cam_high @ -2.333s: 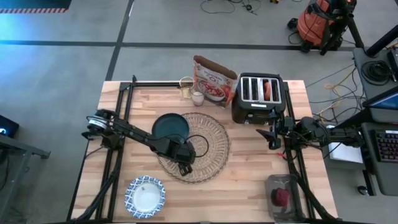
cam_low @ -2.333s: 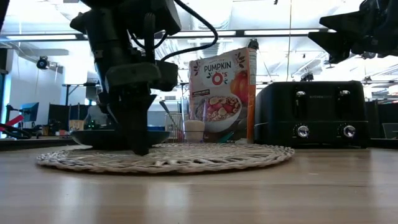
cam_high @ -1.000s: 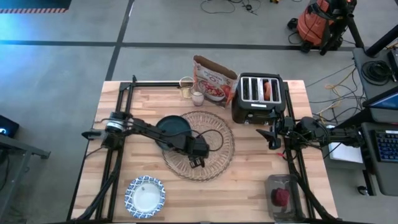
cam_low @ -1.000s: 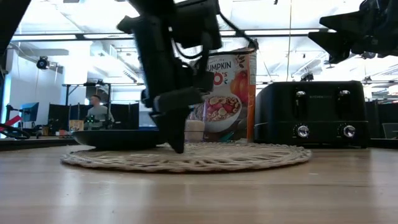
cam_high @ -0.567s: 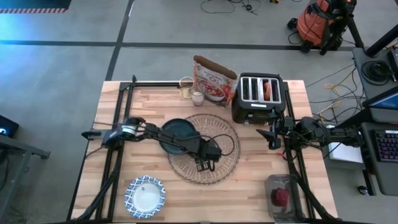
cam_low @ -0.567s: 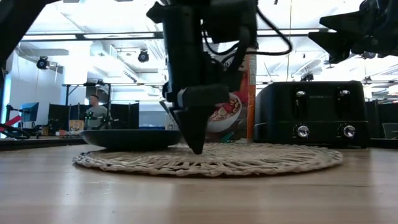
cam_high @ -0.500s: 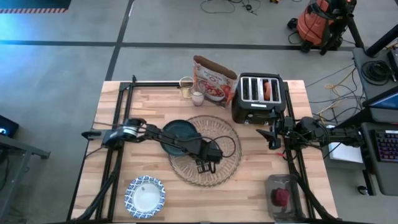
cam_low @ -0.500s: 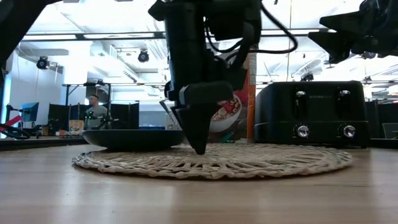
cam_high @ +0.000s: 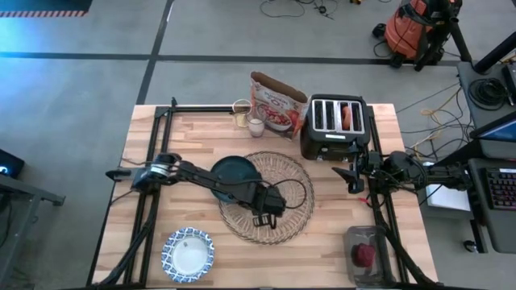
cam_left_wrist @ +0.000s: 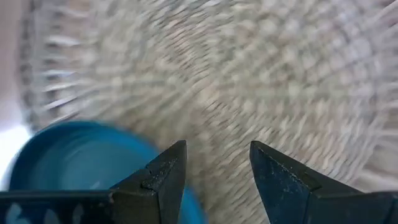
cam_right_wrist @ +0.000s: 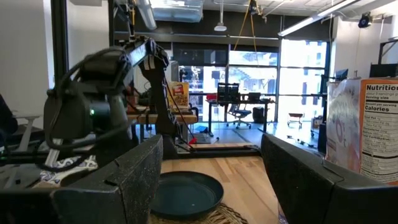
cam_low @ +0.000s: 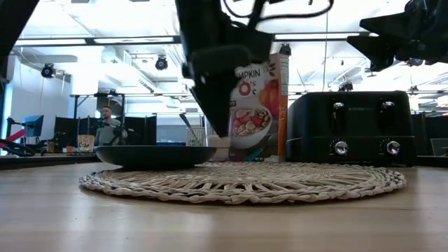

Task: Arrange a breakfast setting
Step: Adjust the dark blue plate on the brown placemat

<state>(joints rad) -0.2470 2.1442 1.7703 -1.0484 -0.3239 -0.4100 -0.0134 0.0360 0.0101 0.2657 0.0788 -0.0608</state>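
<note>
Since the earlier frames, the mat (cam_high: 267, 196) has slid toward the toaster (cam_high: 334, 126) side of the desk (cam_high: 322, 246), and the left gripper (cam_high: 264, 218) has lifted clear of the weave. In the low view its jaws hang above the mat with nothing between them. The left wrist view shows the jaws standing apart and empty over the weave, with the plate (cam_left_wrist: 81, 155) at one side.

The plate (cam_high: 231, 175) rests mostly on the mat, with one edge past the rim. The bowl (cam_high: 189, 252) sits near the desk's front left corner. The right gripper (cam_high: 352, 175) waits beside the toaster, jaws wide and empty.

I judge the mat light, flexible and rough; it drags well under a fingertip but would buckle if pinched at the edge. I judge the plate stiff, glazed, slippery and breakable. I would grip it across the raised rim on the side facing the left arm, and lift it instead of sliding it.
</note>
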